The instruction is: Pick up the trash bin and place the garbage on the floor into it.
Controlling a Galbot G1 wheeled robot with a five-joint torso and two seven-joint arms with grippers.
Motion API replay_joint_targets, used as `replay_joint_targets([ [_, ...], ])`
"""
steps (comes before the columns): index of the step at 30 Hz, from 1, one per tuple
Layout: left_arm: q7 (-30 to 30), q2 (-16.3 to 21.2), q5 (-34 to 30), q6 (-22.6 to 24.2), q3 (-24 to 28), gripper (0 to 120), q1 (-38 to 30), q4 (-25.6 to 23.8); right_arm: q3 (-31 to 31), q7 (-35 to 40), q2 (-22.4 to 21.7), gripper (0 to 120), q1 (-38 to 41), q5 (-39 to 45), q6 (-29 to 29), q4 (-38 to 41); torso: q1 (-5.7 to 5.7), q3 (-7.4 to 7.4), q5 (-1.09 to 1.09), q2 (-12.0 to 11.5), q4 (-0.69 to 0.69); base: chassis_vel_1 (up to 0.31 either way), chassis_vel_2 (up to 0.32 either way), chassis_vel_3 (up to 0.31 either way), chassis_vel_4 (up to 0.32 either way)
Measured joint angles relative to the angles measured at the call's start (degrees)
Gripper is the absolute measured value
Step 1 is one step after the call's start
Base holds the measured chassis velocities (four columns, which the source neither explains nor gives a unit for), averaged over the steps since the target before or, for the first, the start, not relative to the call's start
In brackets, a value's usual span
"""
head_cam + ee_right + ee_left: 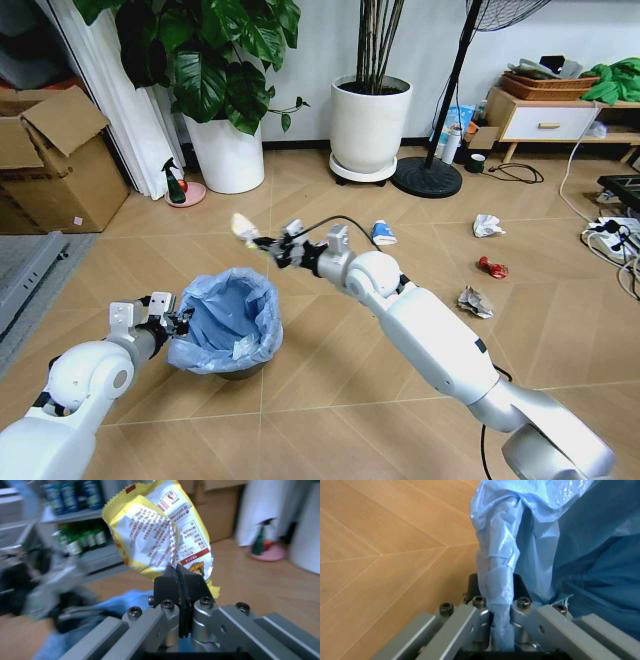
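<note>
The trash bin [228, 318], black with a crinkled light blue liner [535, 536], stands on the floor in front of me. My left gripper [180, 322] is shut on its near-left rim, with liner plastic pinched between the fingers [495, 581]. My right gripper [262, 241] hangs just above the bin's far rim, shut on a yellow snack wrapper [242, 228] that stands upright from the fingers [160, 532]. More garbage lies on the floor to the right: a blue-white wrapper [384, 233], a white paper wad [487, 225], a red packet [492, 267] and a crumpled silver piece [475, 301].
Two white plant pots [228, 150] [369, 122] and a fan base [426, 176] stand along the back. A cardboard box [50, 160] sits at the left. Cables and a power strip [615, 240] lie at the right edge, below a low cabinet [545, 115].
</note>
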Motion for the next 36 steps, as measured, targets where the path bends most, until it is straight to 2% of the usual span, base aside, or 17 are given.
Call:
replay_joint_targets([
  [6, 0.2, -0.3, -0.02, 0.0, -0.35, 0, -0.08, 0.3, -5.04, -0.07, -2.27, 0, -0.14, 1.78, -1.12, 2.5, 0.0, 0.0, 0.0, 0.0, -0.01, 0.0, 0.0, 0.0, 0.0],
  [14, 0.45, -0.08, -0.11, 0.0, -0.71, 0, -0.08, 0.32, -8.02, 0.03, -4.56, 0, -0.71, 2.05, -2.09, 2.74, 0.0, 0.0, 0.0, 0.0, -0.02, 0.0, 0.0, 0.0, 0.0],
  [17, 0.58, -0.07, -0.12, 0.0, -0.82, 0, -0.11, 0.37, -8.56, 0.61, -4.2, 15, -0.82, 1.83, -2.18, 2.29, 0.0, 0.0, 0.01, 0.0, 0.0, 0.0, 0.0, 0.0, 0.0],
  [18, 0.58, -0.07, -0.12, 0.0, -0.82, 0, -0.11, 0.37, -8.56, 0.61, -4.2, 15, -0.82, 1.83, -2.18, 2.29, 0.0, 0.0, 0.01, 0.0, 0.0, 0.0, 0.0, 0.0, 0.0],
  [20, 0.62, -0.11, -0.12, 0.0, -0.83, 0, -0.24, 0.41, -8.85, 0.77, -3.62, 26, -0.69, 1.61, -2.15, 1.69, 0.0, 0.0, 0.01, 0.0, 0.0, 0.0, 0.0, 0.0, 0.0],
  [23, 0.62, -0.12, -0.12, 0.0, -0.82, 0, -0.41, 0.46, -8.96, 0.82, -3.3, 33, -0.63, 1.46, -2.09, 1.3, 0.0, 0.0, 0.01, 0.0, 0.0, 0.0, 0.0, 0.0, 0.0],
  [28, 0.77, -0.13, -0.15, 0.0, -0.8, 0, -0.61, 0.58, -9.12, 1.84, -2.86, 57, -0.71, 1.2, -1.36, 0.94, 0.0, 0.0, 0.0, 0.0, -0.01, 0.0, 0.0, 0.0, 0.0],
  [29, 0.77, -0.13, -0.15, 0.0, -0.8, 0, -0.61, 0.58, -9.12, 1.84, -2.86, 57, -0.71, 1.2, -1.36, 0.94, 0.0, 0.0, 0.0, 0.0, -0.01, 0.0, 0.0, 0.0, 0.0],
  [31, 0.82, -0.27, -0.15, 0.0, -0.81, 0, -0.62, 0.69, -8.65, 3.45, -2.46, 65, -0.9, 1.34, -0.83, 1.1, 0.0, 0.0, 0.01, 0.0, 0.0, 0.0, 0.0, 0.0, 0.0],
  [33, 0.85, -0.34, -0.15, 0.0, -0.85, 0, -0.6, 0.71, -8.18, 4.19, -2.26, 67, -0.94, 1.56, -0.78, 1.36, 0.0, 0.01, 0.01, 0.0, 0.0, 0.0, 0.0, 0.0, 0.0],
  [34, 1.04, -0.51, 0.01, 0.0, -1.05, 0, -0.48, 0.76, -6.79, 6.0, -1.84, 77, -1.01, 2.25, -0.64, 2.21, 0.0, 0.0, 0.01, 0.0, 0.0, 0.0, 0.0, 0.0, 0.0],
  [36, 1.33, -0.66, 0.29, 0.0, -1.25, 0, -0.36, 0.8, -5.19, 7.68, -1.66, 83, -1.14, 2.81, -0.57, 3.05, 0.0, 0.0, 0.01, 0.0, 0.0, 0.0, 0.0, 0.0, 0.0],
])
